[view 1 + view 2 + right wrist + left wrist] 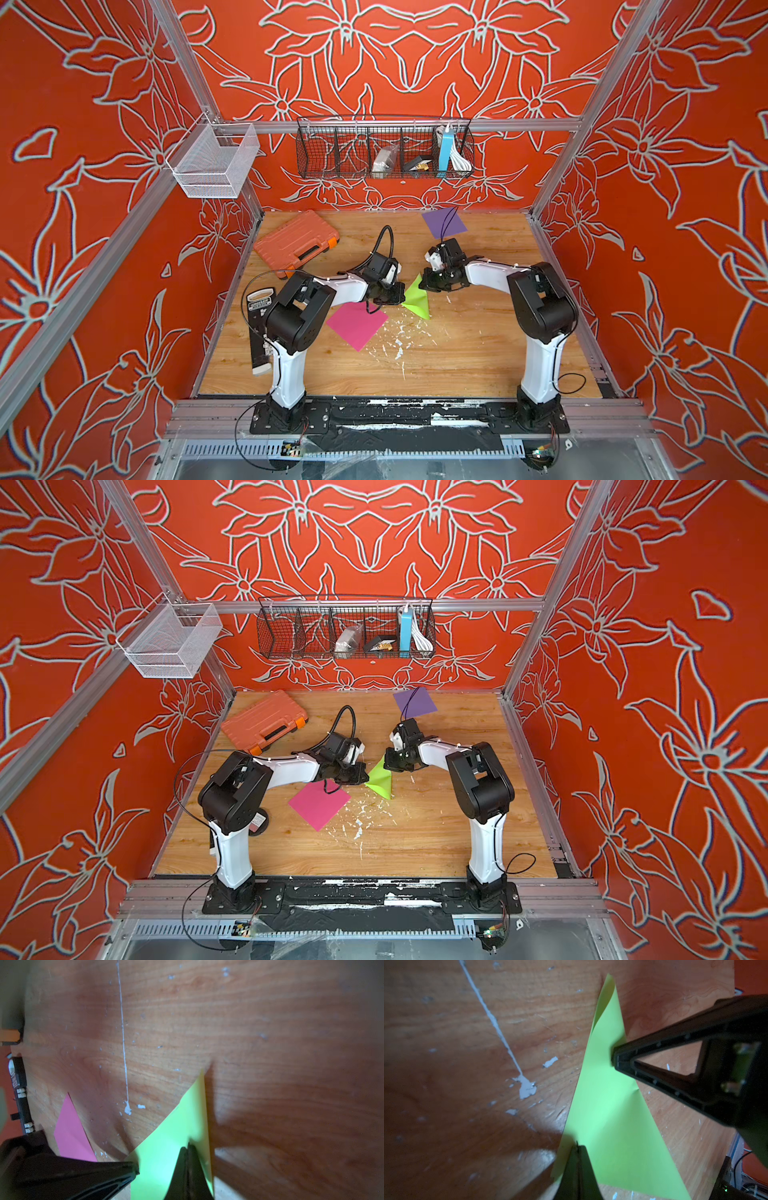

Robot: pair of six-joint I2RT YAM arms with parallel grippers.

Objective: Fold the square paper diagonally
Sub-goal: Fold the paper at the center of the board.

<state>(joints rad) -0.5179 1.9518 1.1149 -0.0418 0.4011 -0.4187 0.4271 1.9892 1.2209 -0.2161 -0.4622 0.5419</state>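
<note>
The green paper (417,302) (382,781) lies folded into a triangle in the middle of the wooden table (457,357). In the left wrist view its two layers (608,1115) gape slightly at the far tip. My left gripper (395,297) (362,777) (578,1147) is shut, its tip resting on the paper near one corner. My right gripper (424,285) (389,765) (188,1147) is also shut, its tip down on the paper (166,1142) close to an edge. Each wrist view shows the other gripper's tip touching the sheet from the side.
A pink square paper (357,325) (72,1138) lies by the left arm, a purple one (444,224) at the back. An orange tool case (295,245) sits back left, a black device (259,332) at the left edge. White flecks (399,345) mark the wood.
</note>
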